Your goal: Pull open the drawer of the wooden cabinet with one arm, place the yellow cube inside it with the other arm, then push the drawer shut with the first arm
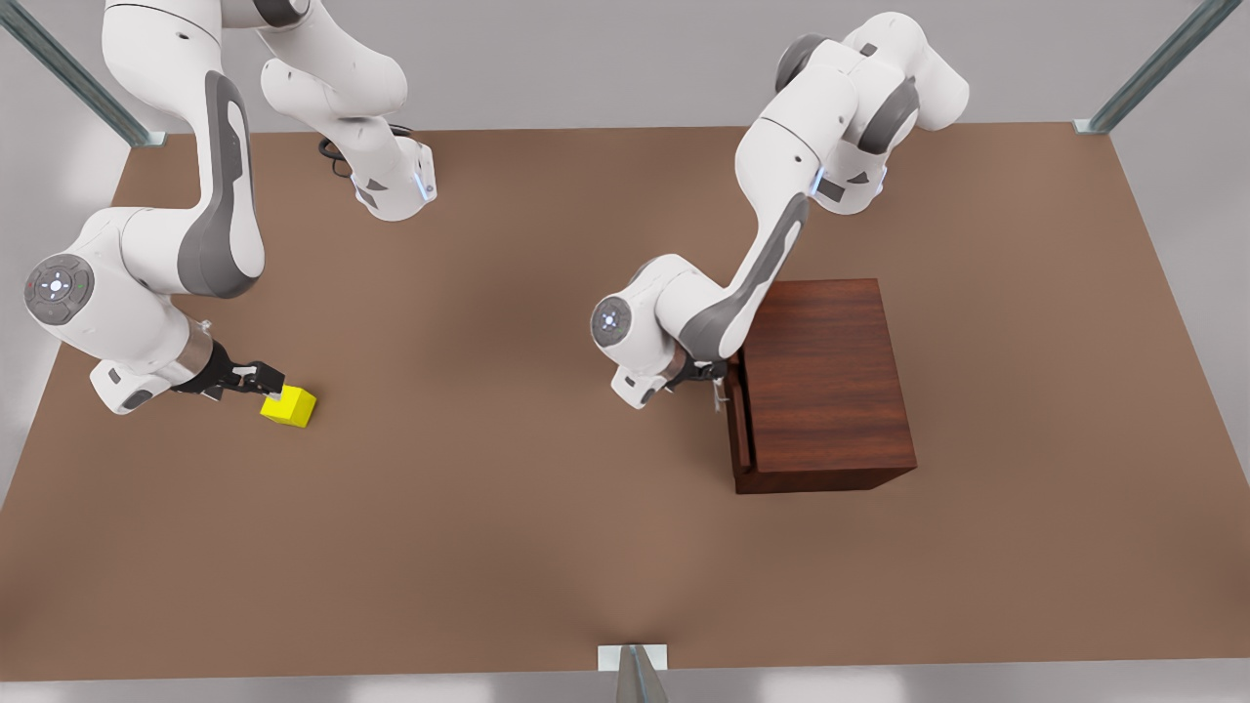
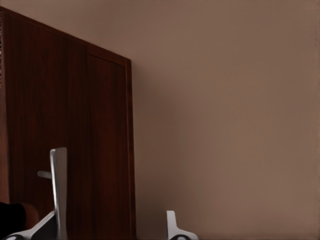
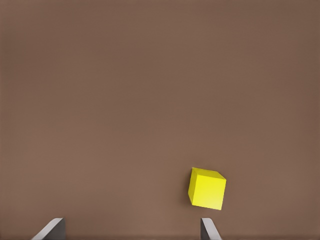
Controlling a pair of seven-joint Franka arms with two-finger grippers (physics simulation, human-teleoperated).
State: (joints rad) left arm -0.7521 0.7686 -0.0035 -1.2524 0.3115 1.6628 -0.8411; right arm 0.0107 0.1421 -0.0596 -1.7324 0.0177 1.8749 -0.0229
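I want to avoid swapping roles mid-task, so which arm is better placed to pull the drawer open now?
The left arm. Its tool is open at the drawer front, fingers around the silver handle. The right tool is open by the yellow cube, far from the wooden cabinet.

The left arm partly hides the drawer (image 1: 739,422) handle.

The left gripper (image 1: 721,383) reaches sideways, low, from a bent arm, fingers (image 2: 59,190) spread apart, while the right gripper (image 1: 266,383) sits low on its folded arm, fingers (image 3: 50,229) likewise parted.
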